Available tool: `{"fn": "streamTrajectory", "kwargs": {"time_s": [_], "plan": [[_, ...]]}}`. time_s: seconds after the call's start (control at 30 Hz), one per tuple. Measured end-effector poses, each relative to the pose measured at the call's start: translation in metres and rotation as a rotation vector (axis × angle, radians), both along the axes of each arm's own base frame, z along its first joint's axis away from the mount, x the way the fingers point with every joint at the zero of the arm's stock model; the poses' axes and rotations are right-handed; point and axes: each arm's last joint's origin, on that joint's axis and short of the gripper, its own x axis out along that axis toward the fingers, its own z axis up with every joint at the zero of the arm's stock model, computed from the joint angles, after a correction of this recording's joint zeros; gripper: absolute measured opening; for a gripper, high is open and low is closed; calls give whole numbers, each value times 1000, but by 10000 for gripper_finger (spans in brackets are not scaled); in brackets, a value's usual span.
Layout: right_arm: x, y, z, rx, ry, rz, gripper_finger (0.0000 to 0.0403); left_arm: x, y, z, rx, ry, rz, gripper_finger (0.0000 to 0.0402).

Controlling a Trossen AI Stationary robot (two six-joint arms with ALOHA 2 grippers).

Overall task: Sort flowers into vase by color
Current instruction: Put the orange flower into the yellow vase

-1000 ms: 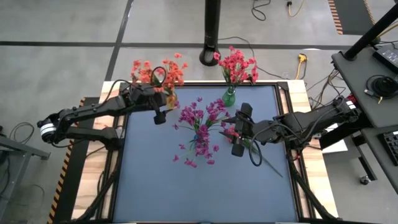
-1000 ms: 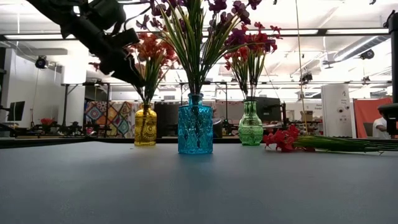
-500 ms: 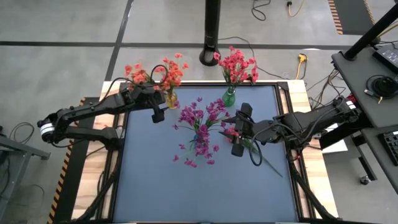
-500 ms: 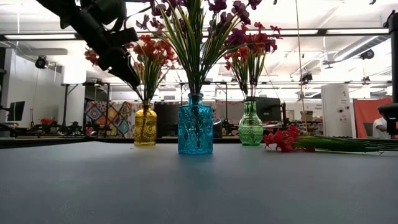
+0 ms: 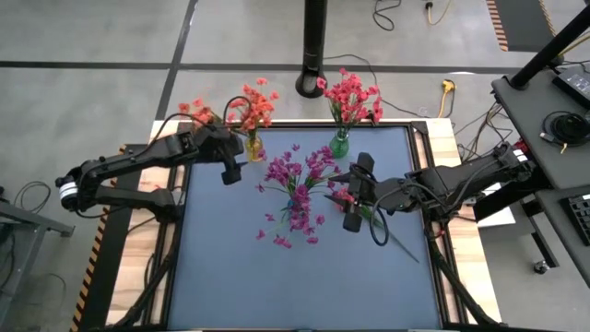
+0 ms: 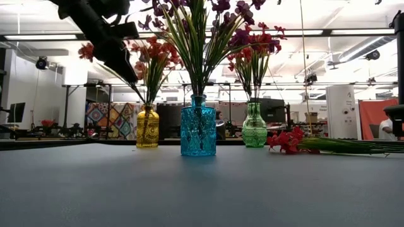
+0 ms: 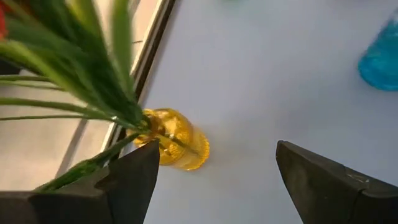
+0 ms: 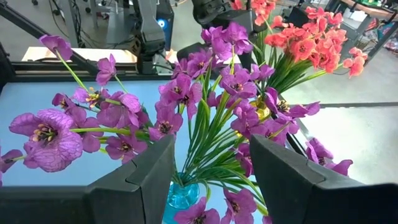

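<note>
Left claw [image 5: 230, 171]: raised above the bench [image 5: 230, 277], just beside the yellow vase [image 5: 253, 148]; fingers spread apart, nothing between them.
Right claw [image 5: 356, 196]: held over the bench near the blue vase [image 6: 198, 126]; fingers apart, empty.
Orange flowers [image 5: 249, 106]: standing in the yellow vase at the bench's far left edge; stems fan out past the edge.
Purple flowers [image 5: 297, 180]: standing in the blue vase, mid-bench.
Red-pink flowers [image 5: 352, 96]: standing in the green vase [image 6: 254, 126] at the far edge.
Loose red-pink sprig [image 6: 287, 140]: lying flat on the bench beside the green vase, stems pointing away from it, under the right arm.
</note>
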Motion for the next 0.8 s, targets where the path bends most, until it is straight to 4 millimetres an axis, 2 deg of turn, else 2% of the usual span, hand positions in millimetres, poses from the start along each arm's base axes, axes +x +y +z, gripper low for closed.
{"fn": "streamTrajectory", "kwargs": {"time_s": [0.17, 0.6, 0.7, 0.8], "plan": [[0, 0, 0, -2, 1, 1, 203, 1, -1, 4, 8, -3, -3, 299], [0, 0, -1, -7, 12, 2, 203, 0, -1, 28, 38, -30, -2, 286], [-1, 0, -2, -11, 24, 2, 203, 2, -2, 26, 29, -18, -58, 286], [-1, 0, -2, -12, 26, 2, 203, 9, -3, 21, -31, -18, -188, 286]]}}
